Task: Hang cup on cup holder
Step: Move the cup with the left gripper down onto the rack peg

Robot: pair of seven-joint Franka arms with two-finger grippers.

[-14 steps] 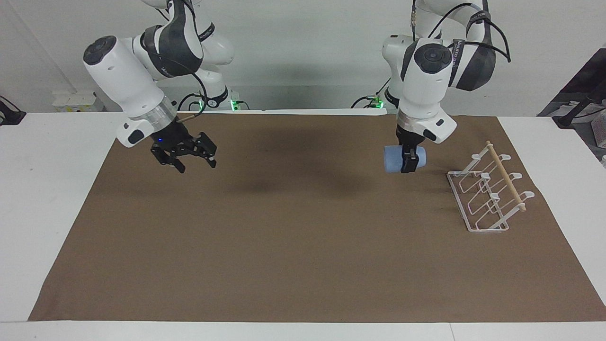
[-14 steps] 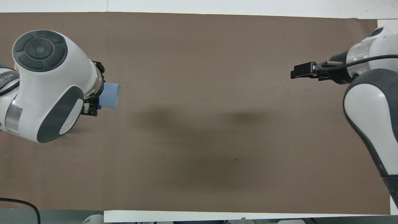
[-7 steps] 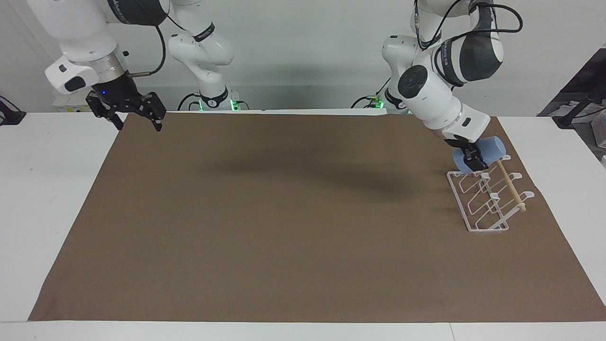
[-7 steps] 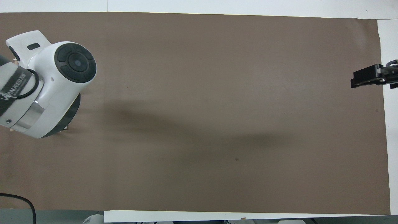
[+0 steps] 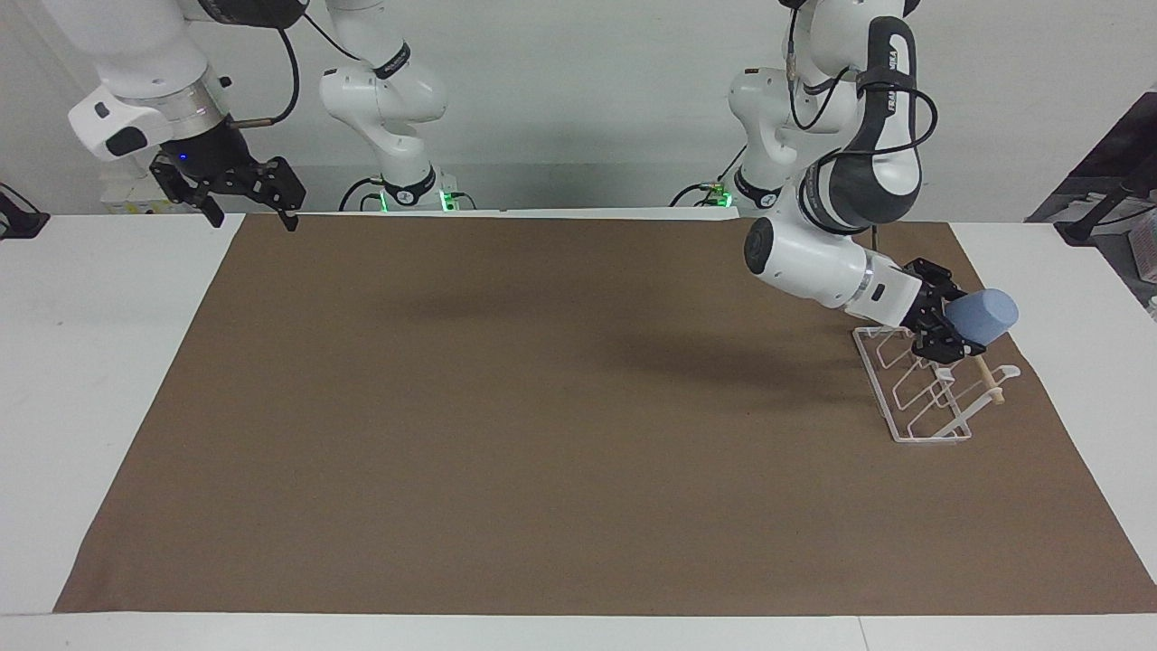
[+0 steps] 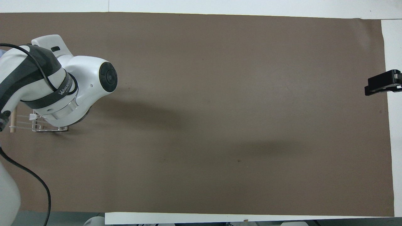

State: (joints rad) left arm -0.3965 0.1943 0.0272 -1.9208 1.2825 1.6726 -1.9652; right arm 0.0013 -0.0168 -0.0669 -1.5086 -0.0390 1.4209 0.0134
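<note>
Cup over the rack, ready to hang.

My right gripper (image 5: 244, 194) waits with jaws spread above the right arm's end of the brown mat (image 5: 542, 434), clear of the work. My left gripper (image 5: 949, 330) clamps the cup (image 5: 983, 316) sideways over the cup holder (image 5: 922, 389), at the left arm's end, so I reckon its mouth can slide onto a prong.

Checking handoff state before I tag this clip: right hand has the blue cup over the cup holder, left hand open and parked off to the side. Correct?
Arms are swapped. The facing view shows the left hand shut on the blue cup over the cup holder, while the right hand waits open at the right arm's end of the table.
</note>
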